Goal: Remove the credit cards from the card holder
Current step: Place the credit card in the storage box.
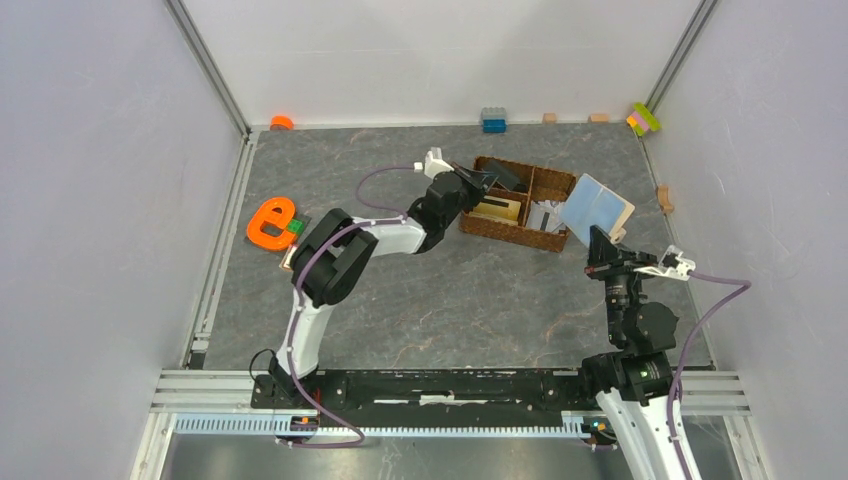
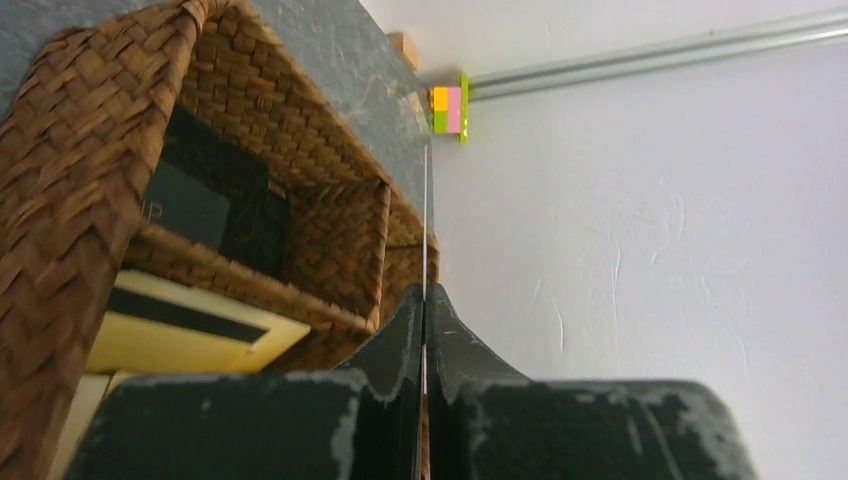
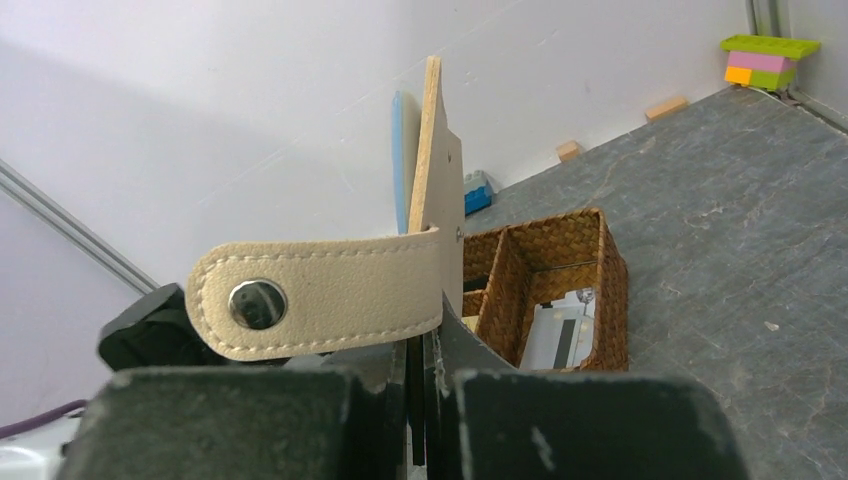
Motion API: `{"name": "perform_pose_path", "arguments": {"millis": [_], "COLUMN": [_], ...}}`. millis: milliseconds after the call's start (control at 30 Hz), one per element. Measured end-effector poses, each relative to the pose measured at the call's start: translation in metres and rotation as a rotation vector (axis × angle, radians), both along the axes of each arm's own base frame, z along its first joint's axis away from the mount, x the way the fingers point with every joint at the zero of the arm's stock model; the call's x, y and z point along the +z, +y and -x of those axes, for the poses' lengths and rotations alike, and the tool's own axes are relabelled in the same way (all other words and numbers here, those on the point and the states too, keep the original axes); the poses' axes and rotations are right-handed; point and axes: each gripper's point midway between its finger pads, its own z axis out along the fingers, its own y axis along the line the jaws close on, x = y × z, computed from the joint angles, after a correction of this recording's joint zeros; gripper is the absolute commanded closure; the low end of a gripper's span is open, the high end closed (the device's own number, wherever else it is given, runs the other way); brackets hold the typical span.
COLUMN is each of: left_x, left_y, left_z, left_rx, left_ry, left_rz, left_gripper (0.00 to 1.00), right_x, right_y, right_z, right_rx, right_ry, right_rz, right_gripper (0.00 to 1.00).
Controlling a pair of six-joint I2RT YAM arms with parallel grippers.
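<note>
R gripper [image 1: 599, 238] clamped on the card holder [image 1: 598, 207], held upright & spread open above the table [image 1: 450, 300], right side, just beside the wicker basket [image 1: 505, 233]. Holder's snap tab [image 3: 320, 293] sticks out sideways over the fingers. L gripper [image 1: 487, 181] is over the basket's far-left end, jaws pinched on a thin credit card [image 2: 426, 230], seen edge-on. In the basket: cream card [image 1: 497, 208] w/ black stripe, pale card [image 1: 545, 216]. Orange letter toy [image 1: 270, 222] well apart, far left.

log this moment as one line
left gripper: shut on card, over basket | right gripper: shut on card holder, raised
</note>
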Motion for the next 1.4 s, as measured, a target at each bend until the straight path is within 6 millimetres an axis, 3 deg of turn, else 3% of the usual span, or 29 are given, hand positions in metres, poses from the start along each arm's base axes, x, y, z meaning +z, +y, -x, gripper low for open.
{"name": "perform_pose_path", "arguments": {"millis": [267,400,600,633,800,1000,1133,1300,1400], "left_x": [-0.004,-0.015,-0.048,-0.047,-0.033,-0.029,0.009,0.102,0.138], "left_y": [-0.029,-0.027,-0.020,-0.020,-0.015,0.012,0.032,0.057,0.079], "left_z": [-0.045,-0.053,-0.060,-0.062,-0.064,-0.044,-0.021,0.024,0.058], "left_rx": [0.054,0.080,0.108,0.107,0.108,0.079,0.015,-0.103,-0.152], "left_ry": [0.000,0.020,0.073,0.072,0.051,0.069,0.038,-0.104,-0.182], "left_rz": [0.061,0.052,0.031,0.055,0.075,-0.017,-0.085,-0.073,-0.052], "left_gripper": [0.98,0.98,0.56,0.50,0.42,0.36,0.28,0.18,0.16], "right_x": [0.000,0.002,0.004,0.004,0.001,-0.009,-0.020,-0.033,-0.028], "right_y": [0.001,0.001,0.001,0.002,0.002,0.008,0.027,0.058,0.073], "right_z": [0.002,0.004,0.005,0.005,0.004,-0.004,-0.015,-0.022,-0.017], "right_rx": [0.009,0.011,0.016,0.017,0.016,0.040,0.132,0.294,0.378], "right_ry": [-0.013,-0.025,-0.032,-0.032,-0.026,0.008,0.053,0.098,0.062], "right_rz": [-0.035,-0.045,-0.056,-0.056,-0.054,-0.033,0.012,0.061,0.075], "right_gripper": [1.00,1.00,1.00,1.00,1.00,1.00,1.00,1.00,1.00]}}
